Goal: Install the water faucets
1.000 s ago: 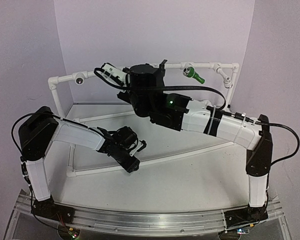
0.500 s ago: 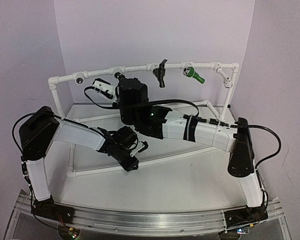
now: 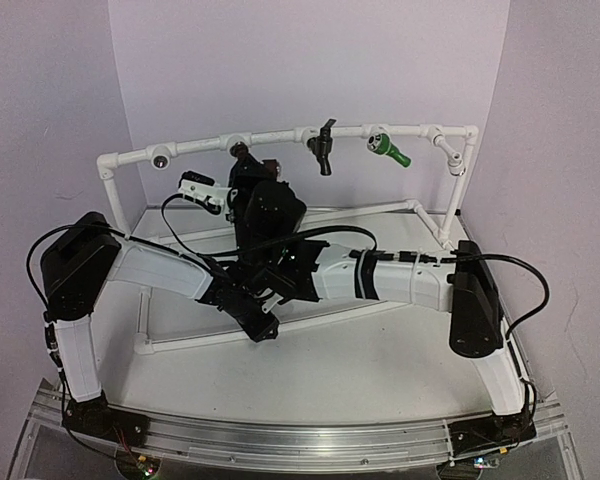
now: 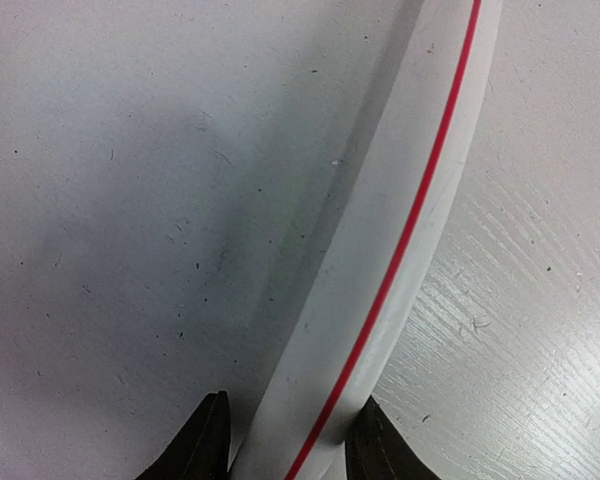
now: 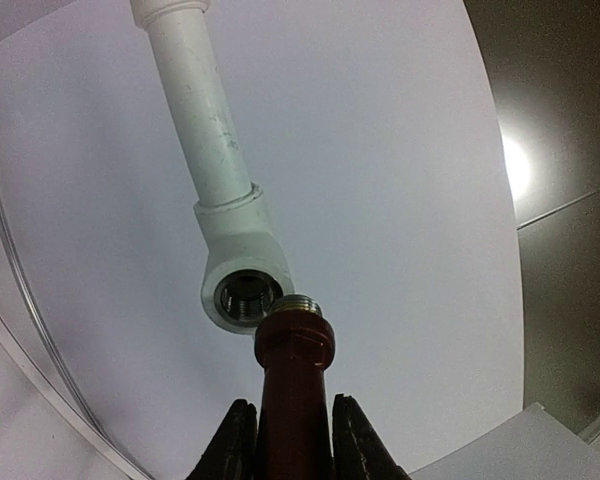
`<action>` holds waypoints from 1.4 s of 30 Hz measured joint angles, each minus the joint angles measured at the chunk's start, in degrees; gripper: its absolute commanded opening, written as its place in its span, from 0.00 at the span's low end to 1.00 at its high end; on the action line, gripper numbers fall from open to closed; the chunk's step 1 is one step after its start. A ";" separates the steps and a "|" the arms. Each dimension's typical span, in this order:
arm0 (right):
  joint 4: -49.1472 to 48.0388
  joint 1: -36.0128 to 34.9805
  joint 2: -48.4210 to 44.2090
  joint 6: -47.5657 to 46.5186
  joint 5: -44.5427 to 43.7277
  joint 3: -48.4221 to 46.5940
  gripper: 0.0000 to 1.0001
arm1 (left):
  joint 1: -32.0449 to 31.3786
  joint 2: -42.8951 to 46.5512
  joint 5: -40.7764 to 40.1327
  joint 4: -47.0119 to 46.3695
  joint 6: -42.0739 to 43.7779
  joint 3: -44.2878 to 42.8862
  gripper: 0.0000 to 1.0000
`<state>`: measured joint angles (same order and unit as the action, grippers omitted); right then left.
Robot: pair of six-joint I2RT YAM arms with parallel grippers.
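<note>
At the left, the low front pipe (image 4: 400, 250) of the white pipe frame (image 3: 130, 158) is held by the left jaws, closed on it. At the frame's top rail (image 3: 195, 148), the reddish-brown faucet (image 5: 295, 365) is gripped by the right jaws and points straight out of them, its threaded end just under the rim of the open socket (image 5: 238, 292) and a bit off its middle, so it likely must be lined up; nothing is seen between. Further right on that rail, the black faucet (image 3: 323, 150) and the green faucet (image 3: 388, 150) are fitted.
</note>
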<state>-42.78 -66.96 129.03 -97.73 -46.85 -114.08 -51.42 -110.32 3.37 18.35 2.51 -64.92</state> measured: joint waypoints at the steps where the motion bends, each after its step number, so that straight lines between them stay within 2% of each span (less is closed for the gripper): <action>1: -0.40 0.01 0.00 -0.31 0.00 0.00 0.00 | 0.00 0.00 0.05 0.00 0.07 0.00 0.01; 13: 6.24 0.37 0.00 4.80 0.02 -0.16 0.00 | 0.00 0.00 0.10 -0.02 0.67 0.00 0.00; 32: 12.96 0.42 3.30 8.43 -0.36 -8.60 0.00 | 0.00 0.00 0.16 -0.09 0.76 0.00 0.00; 42: 16.34 0.46 3.28 12.95 -1.49 -9.31 0.00 | 0.00 0.00 0.18 -0.13 0.76 0.00 0.00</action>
<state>-26.44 -66.50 132.31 -84.77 -48.34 -123.39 -51.42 -110.32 3.55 18.22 3.27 -64.93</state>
